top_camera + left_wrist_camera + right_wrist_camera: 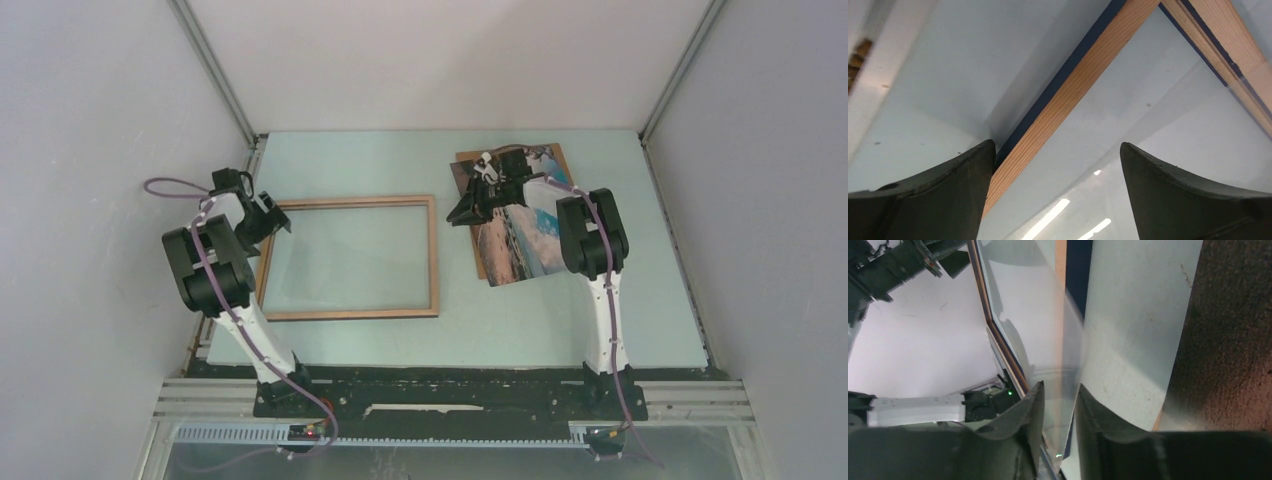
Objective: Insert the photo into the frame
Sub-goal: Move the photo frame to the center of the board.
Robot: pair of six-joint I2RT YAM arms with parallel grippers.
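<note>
**Left jaws** (265, 215): wide open, gripping nothing. They stand at the far-left corner of the frame (435, 255). In the wrist view the jaws (1058, 165) straddle one rail of the frame (1073, 95). The rail runs just beside the left finger (948, 195) and well apart from the other; whether it touches cannot be told.

**Right jaws** (468, 208): at the left edge of the photo (520, 250). In the wrist view the jaws (1060, 410) stand only a narrow gap apart. A thin, blurred sheet edge runs into that gap; whether it is pinched cannot be told.

**Frame**: flat on the desk (380, 160), left of centre. Wood-brown face up, with a dark navy edge showing along the rail at the left wrist. Long axis runs left to right.

**Photo**: on the right half of the desk, apart from the frame. Picture side up, over a brown board (550, 158). Long axis runs near to far, skewed a little. Its near end points towards the right arm's base.

**Board**: shows beyond the photo's far edge and along its left side. In the right wrist view the board (1228, 340) is a thin light-brown sliver at the photo's edge.
</note>
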